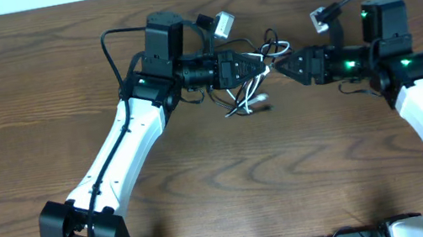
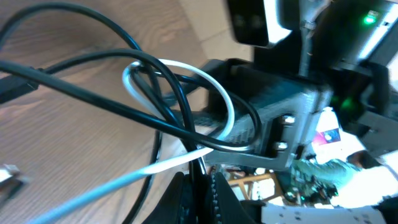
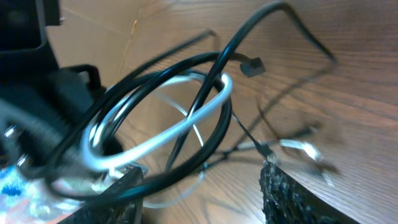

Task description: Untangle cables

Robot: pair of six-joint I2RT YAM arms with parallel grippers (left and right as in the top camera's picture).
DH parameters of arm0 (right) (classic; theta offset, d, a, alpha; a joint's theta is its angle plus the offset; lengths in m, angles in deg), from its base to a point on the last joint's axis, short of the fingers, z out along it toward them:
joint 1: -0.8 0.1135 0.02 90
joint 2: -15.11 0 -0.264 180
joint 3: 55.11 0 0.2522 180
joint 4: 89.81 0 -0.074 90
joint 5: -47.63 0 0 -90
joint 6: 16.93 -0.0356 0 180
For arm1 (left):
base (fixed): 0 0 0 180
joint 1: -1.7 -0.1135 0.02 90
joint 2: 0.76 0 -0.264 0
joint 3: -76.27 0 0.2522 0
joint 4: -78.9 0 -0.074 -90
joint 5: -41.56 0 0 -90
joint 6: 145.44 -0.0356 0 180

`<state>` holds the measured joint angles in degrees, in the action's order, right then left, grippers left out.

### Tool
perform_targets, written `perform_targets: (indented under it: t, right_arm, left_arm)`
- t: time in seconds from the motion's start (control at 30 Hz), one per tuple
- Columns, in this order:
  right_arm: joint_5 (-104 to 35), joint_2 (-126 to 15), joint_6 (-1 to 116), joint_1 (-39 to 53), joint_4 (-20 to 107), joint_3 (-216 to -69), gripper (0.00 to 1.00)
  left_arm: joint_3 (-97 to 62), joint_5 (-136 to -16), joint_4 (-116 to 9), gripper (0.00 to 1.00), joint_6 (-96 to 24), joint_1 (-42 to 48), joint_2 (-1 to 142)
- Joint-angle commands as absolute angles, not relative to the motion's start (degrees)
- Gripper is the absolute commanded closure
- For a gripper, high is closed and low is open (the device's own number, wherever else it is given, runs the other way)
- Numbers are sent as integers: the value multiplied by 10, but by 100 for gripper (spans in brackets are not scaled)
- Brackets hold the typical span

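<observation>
Black, white cables (image 1: 249, 95) tangled; left fingers (image 1: 260, 62) clamped on them, right fingers (image 1: 282, 65) parted around loop.

You had soft, even light from above, and your overhead view was sharp across the table (image 1: 25, 122). Both wrist views were blurred: the cables (image 2: 93, 99) smeared up close, casting thin shadows in the right one; the left one's far right was blown out.

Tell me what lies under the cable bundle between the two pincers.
Under the cable bundle shows bare wooden table with the cords' shadows and trailing plug ends. The left pincer covers whatever lies beneath that side.
</observation>
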<state>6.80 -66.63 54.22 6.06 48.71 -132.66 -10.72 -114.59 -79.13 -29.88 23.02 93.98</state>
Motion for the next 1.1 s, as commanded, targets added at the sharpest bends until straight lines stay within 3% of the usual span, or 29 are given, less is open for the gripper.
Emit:
perform_targets:
  t: [0.0, 0.47, 0.63, 0.9, 1.07]
  right_arm:
    - [20, -678, 452, 82, 504, -1329, 46]
    - [-66, -713, 355, 113, 572, -1329, 52]
    - [-106, -738, 338, 127, 573, -1329, 64]
    - [-264, -756, 342, 114, 455, -1329, 97]
    - [-366, -756, 382, 81, 369, -1329, 99]
  left_arm:
    - [-111, -1205, -802, 93, -280, 230, 940]
    - [-111, -1241, -804, 93, -275, 230, 940]
    - [-111, -1244, -804, 93, -273, 230, 940]
    - [-112, -1244, -840, 93, -240, 184, 931]
    - [-112, -1243, -840, 93, -238, 132, 917]
